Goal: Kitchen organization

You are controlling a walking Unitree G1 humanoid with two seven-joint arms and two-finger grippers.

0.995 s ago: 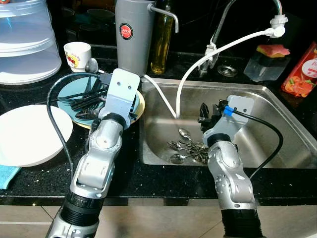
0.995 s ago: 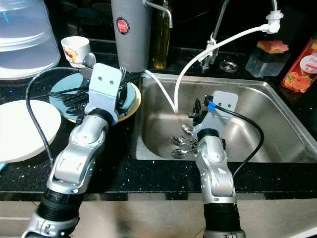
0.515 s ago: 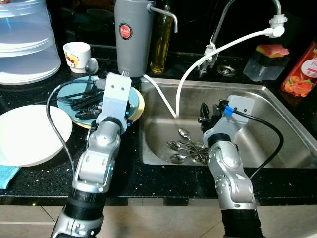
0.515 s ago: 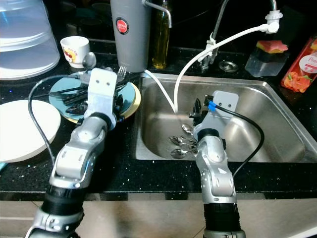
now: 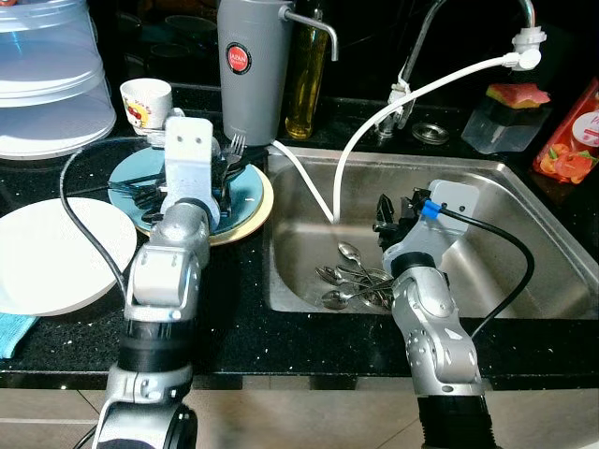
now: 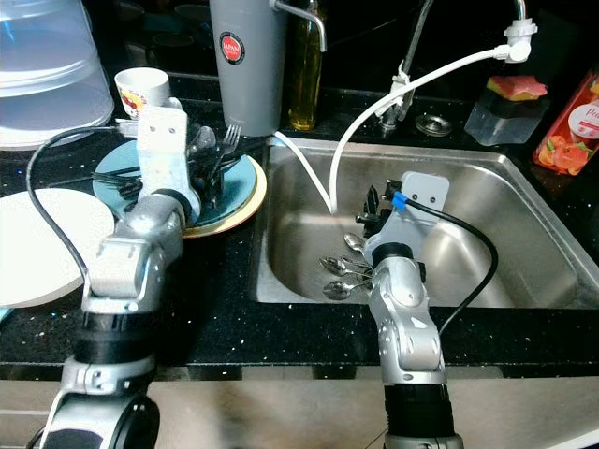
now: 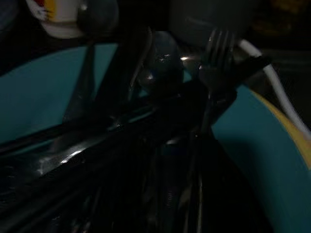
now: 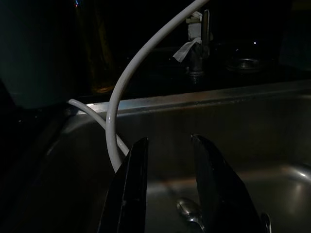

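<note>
A blue plate (image 5: 131, 173) rests on a yellow plate (image 5: 255, 213) on the black counter left of the sink, carrying several dark forks and spoons (image 5: 140, 192). My left gripper (image 5: 223, 166) is down among this cutlery, its wrist housing covering most of it. In the left wrist view a fork (image 7: 216, 53) points tines up among the cutlery on the blue plate. Several silver spoons (image 5: 351, 276) lie in a heap on the floor of the steel sink (image 5: 524, 243). My right gripper (image 5: 386, 213) hangs open just above and behind them, holding nothing; a spoon bowl (image 8: 187, 208) shows below its fingers.
A white hose (image 5: 374, 122) runs from the tap into the sink. A white plate (image 5: 47, 253) and blue cloth (image 5: 11, 332) lie front left. Behind stand a cup (image 5: 145, 98), grey dispenser (image 5: 251, 65), oil bottle (image 5: 306, 75), clear containers (image 5: 42, 75), sponge box (image 5: 501, 117) and red packet (image 5: 571, 136).
My left arm has swung left and away from the sink, its wrist now over the middle of the blue plate. The right arm and the spoons have stayed still.
</note>
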